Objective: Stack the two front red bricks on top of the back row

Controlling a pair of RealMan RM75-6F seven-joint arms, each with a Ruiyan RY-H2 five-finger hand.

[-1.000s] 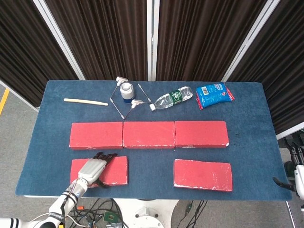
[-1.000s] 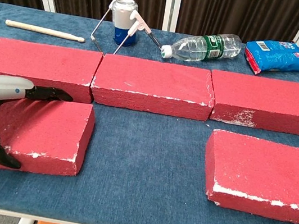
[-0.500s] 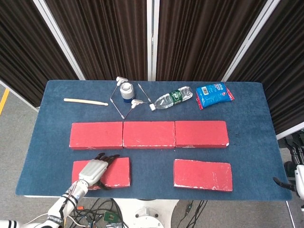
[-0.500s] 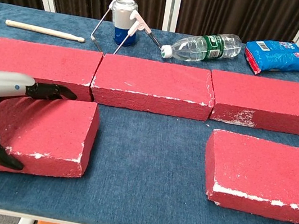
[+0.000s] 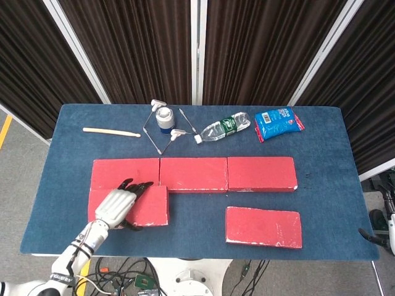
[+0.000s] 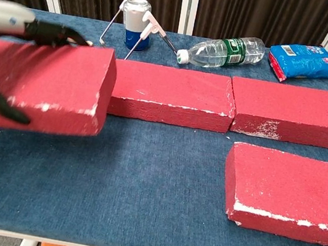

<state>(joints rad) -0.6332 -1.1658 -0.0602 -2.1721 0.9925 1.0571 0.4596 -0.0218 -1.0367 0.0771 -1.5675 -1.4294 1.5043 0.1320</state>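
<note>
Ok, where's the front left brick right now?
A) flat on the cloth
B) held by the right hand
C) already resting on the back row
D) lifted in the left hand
D: the left hand grips the front left brick, raised clear of the cloth in the chest view.

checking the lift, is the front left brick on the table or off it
Off it. The left hand grips the front left brick clear of the table; it hides the back row's left brick.
</note>
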